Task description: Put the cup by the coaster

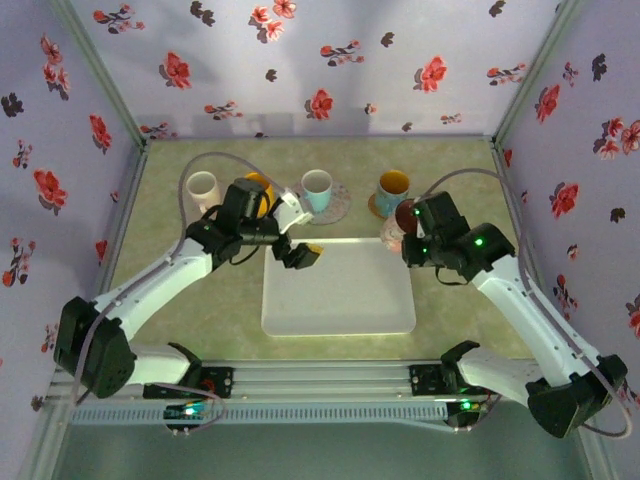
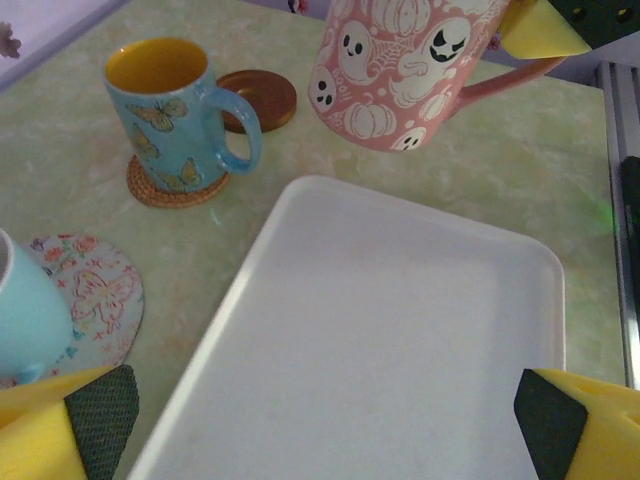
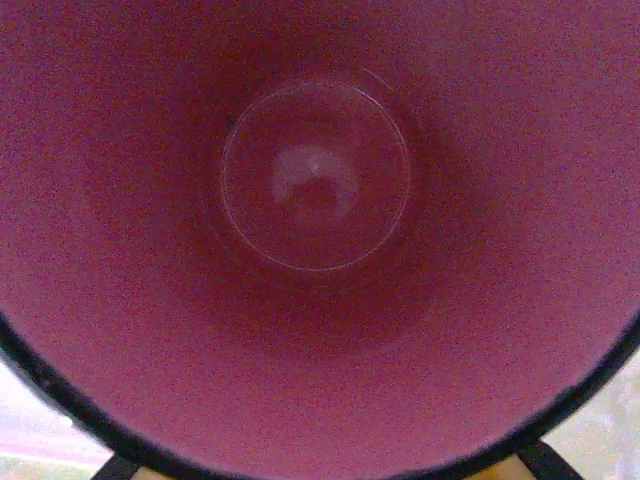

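The pink cup (image 2: 400, 70), printed with ghosts and pumpkins, hangs tilted just beyond the far corner of the white tray (image 2: 400, 330). My right gripper (image 1: 410, 240) is shut on it at the handle, and one yellow finger (image 2: 540, 30) shows there. The right wrist view looks straight down into the cup's dark pink inside (image 3: 315, 180). A bare round brown coaster (image 2: 262, 98) lies on the table a little behind and right of the cup. My left gripper (image 2: 322, 415) hovers open over the tray with nothing between its fingers.
A blue butterfly mug (image 2: 175, 110) with a yellow inside stands on a woven coaster beside the brown one. A light blue cup (image 1: 316, 188) sits on a floral coaster (image 2: 95, 295). A white cup (image 1: 203, 187) stands at the back left. Patterned walls enclose the table.
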